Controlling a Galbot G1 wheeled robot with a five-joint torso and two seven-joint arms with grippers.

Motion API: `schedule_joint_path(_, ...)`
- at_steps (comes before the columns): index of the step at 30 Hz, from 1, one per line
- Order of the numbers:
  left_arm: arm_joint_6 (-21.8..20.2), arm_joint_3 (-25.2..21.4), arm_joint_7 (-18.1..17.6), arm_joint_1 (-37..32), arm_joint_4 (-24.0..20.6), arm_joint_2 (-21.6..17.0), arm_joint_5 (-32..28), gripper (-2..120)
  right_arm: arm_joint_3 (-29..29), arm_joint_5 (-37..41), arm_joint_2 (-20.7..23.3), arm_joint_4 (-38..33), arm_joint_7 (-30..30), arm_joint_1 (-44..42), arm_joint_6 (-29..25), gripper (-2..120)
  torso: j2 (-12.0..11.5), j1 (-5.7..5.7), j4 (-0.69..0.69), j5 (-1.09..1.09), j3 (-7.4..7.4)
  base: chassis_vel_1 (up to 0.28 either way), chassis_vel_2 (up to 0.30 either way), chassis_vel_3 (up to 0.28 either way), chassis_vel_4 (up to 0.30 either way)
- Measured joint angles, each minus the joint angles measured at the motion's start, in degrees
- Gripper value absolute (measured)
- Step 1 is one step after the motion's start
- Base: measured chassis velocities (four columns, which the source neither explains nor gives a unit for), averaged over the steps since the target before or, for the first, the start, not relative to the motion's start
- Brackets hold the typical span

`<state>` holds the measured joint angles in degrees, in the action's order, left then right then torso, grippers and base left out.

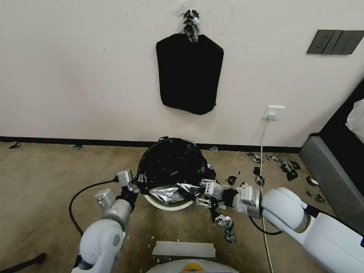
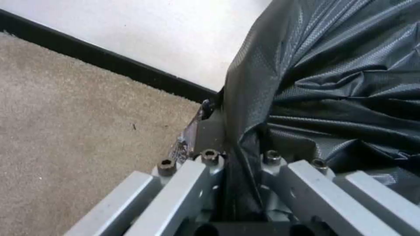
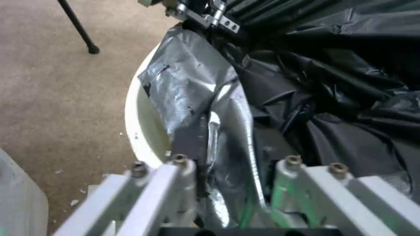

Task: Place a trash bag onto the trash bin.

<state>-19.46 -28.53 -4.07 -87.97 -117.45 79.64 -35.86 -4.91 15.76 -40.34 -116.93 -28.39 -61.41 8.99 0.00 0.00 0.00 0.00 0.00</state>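
Both arms reach forward and down from the robot's shoulders, elbows bent inward, so the two grippers meet the trash bin from opposite sides. One bin, standing on the carpet near the wall.

Left gripper: at the bin's left rim, wrist angled toward the bin. In the left wrist view its fingers are drawn close together with a fold of the trash bag pinched between them; grasping the bag's edge.

Right gripper: at the bin's right rim, forearm running in low from the right. In the right wrist view the bag's silvery, crumpled edge passes between the two fingers and is not yet clamped there; the cream rim of the bin sits just beside that fold.

Trash bag: one, black and glossy, bunched in a mound over the bin's mouth. It covers the far and side parts of the rim; the near part of the rim is bare and cream-white. The bag is stretched between the two grippers.

Other things, relative to the bin:
- One flat black bundle of bags hanging on the wall above it.
- Several torn black scraps on the carpet to its right; exact count not readable.
- One wall socket with a white cable, up and to the right.
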Motion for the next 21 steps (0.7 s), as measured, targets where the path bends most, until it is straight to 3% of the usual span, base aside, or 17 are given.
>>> schedule_joint_path(3, 0.0, 0.0, 0.0, 0.1, 0.0, 0.0, 0.0, 3, 0.0, 0.0, 0.0, 0.0, 0.0, -0.1, -0.1, 15, 0.0, 0.00, 0.00, 0.00, 0.00, 0.000, 0.000, 0.000, 0.000)
schedule_joint_path(6, -0.1, -0.1, -0.1, 0.2, 0.1, 0.0, -0.1, 3, 0.2, 0.2, 0.0, 0.0, 0.0, -0.6, -0.2, 0, 0.0, 0.00, 0.00, 0.00, 0.00, 0.000, 0.000, 0.000, 0.000)
schedule_joint_path(21, -0.9, -0.2, -1.7, 0.7, -0.1, 0.4, -2.6, 3, 0.3, 4.1, 0.2, -1.7, -2.5, -3.4, -2.2, 0, 0.0, 0.00, 0.00, 0.00, 0.00, 0.000, 0.000, 0.000, 0.000)
